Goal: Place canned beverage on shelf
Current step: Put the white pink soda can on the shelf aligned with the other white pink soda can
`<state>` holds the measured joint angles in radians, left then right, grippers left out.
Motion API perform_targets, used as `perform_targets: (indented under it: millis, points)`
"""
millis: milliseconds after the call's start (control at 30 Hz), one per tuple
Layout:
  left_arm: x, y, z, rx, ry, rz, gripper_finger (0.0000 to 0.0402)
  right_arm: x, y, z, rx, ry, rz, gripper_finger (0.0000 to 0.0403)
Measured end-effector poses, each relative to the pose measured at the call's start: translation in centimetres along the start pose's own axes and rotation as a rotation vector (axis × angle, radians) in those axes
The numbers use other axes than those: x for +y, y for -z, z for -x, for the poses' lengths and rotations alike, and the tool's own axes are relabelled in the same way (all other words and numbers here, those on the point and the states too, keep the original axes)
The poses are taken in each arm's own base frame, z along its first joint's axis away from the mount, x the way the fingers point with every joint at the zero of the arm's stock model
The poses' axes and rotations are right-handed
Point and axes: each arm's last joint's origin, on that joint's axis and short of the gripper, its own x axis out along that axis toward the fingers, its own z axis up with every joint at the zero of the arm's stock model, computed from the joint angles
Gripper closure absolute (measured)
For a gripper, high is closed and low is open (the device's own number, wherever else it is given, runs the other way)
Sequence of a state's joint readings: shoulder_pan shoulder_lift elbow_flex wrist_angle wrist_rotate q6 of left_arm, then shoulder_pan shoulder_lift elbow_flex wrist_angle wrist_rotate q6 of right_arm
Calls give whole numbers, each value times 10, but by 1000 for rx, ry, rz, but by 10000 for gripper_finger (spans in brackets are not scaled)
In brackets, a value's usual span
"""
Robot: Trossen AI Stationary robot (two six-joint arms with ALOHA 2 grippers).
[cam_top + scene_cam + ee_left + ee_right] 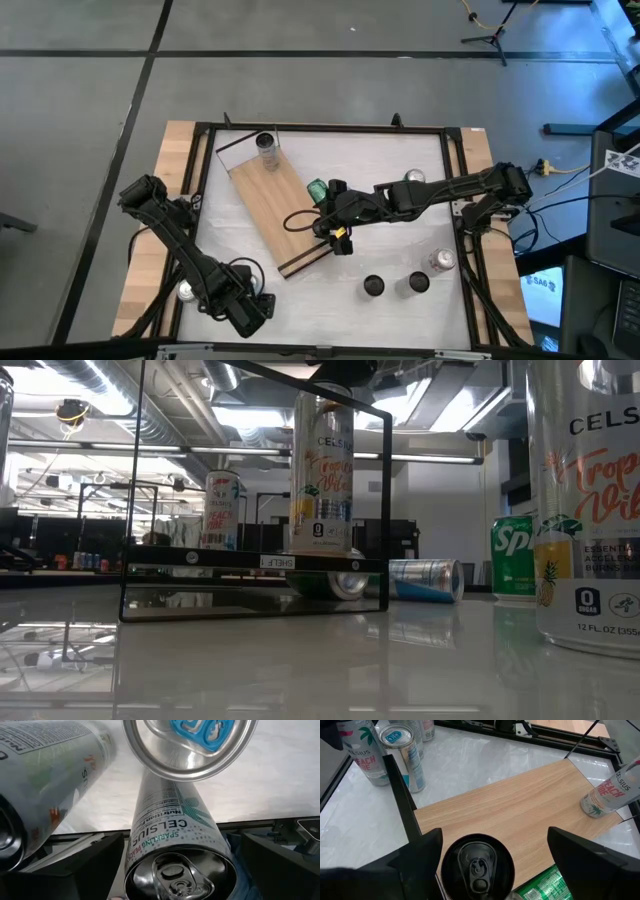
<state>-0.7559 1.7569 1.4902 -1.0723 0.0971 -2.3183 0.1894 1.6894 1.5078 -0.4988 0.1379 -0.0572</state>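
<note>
Light-wood shelf lies diagonally on my table, one can upright at its far end. My right gripper straddles a dark-topped can at the shelf's edge, fingers wide. My left gripper waits open.

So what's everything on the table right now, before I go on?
shelf: one, light wood, slanted mid-table
white can: one, upright on shelf's far end
green can: one, beside shelf, by right gripper
black-topped can: one, at right gripper, over shelf's edge
loose cans: at least five, silver or dark-topped, four on the right, one at left edge
left gripper: open, near-left corner
right gripper: mid-table, at shelf
</note>
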Motion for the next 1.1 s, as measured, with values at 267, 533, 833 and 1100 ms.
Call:
perform_targets:
  millis: [267, 533, 833, 1100]
  points:
    - [0, 0, 0, 0, -1, 0, 63, 0, 0, 0, 0, 0, 0, 49]
    - [0, 0, 0, 2, -2, 0, 129, 0, 0, 0, 0, 0, 0, 49]
    - [0, 0, 1, 6, 3, -28, 163, 0, 0, 0, -1, 0, 0, 49]
    - [-8, 7, 19, 46, 56, -158, 159, 0, 0, 0, -1, 0, 0, 49]
